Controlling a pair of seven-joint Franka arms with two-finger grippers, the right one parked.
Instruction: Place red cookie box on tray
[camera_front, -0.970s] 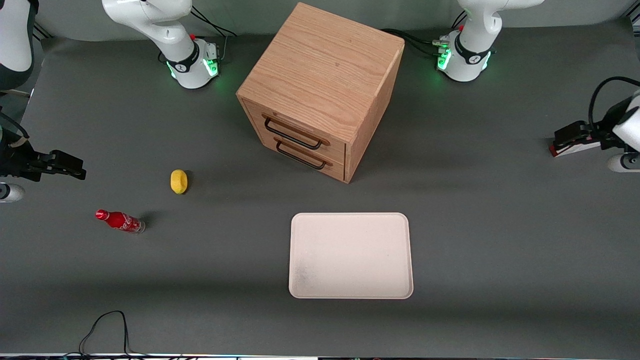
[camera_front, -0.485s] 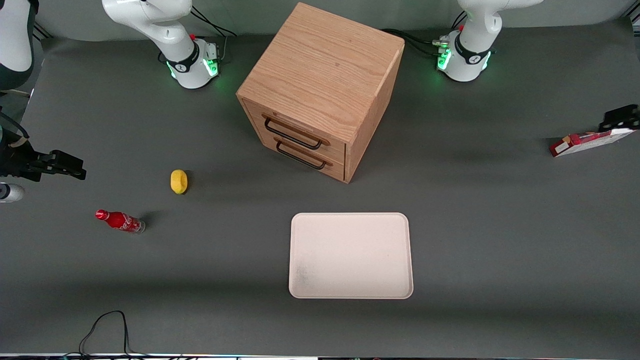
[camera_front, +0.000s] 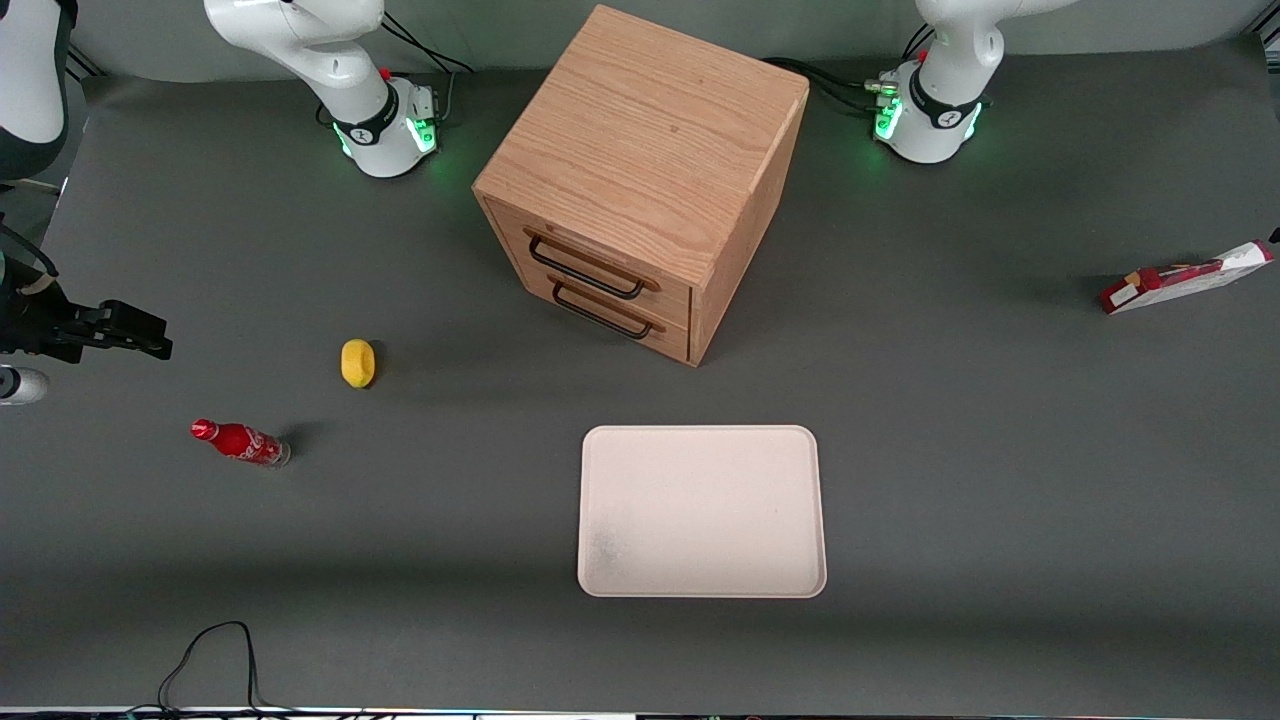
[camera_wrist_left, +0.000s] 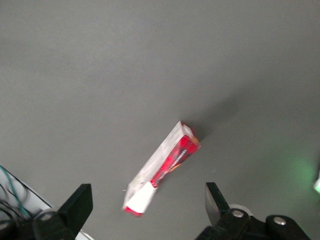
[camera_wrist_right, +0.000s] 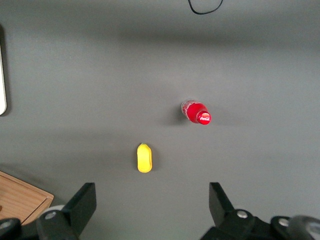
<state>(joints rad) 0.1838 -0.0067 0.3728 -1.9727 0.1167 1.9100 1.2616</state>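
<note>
The red cookie box (camera_front: 1185, 277) rests on its thin long edge on the table, toward the working arm's end, well away from the tray (camera_front: 702, 511). The tray is off-white and bare, nearer to the front camera than the cabinet. The left gripper (camera_wrist_left: 147, 210) is out of the front view. In the left wrist view it hovers above the box (camera_wrist_left: 162, 167), apart from it, with both black fingers (camera_wrist_left: 79, 202) spread wide and nothing between them.
A wooden cabinet with two drawers (camera_front: 640, 180) stands at the table's middle. A yellow object (camera_front: 357, 362) and a small red soda bottle (camera_front: 240, 442) lie toward the parked arm's end. A black cable (camera_front: 210, 650) loops at the front edge.
The left gripper was over the box a second ago. It has drawn away toward the working arm's end and left the front view. The box stays on the table.
</note>
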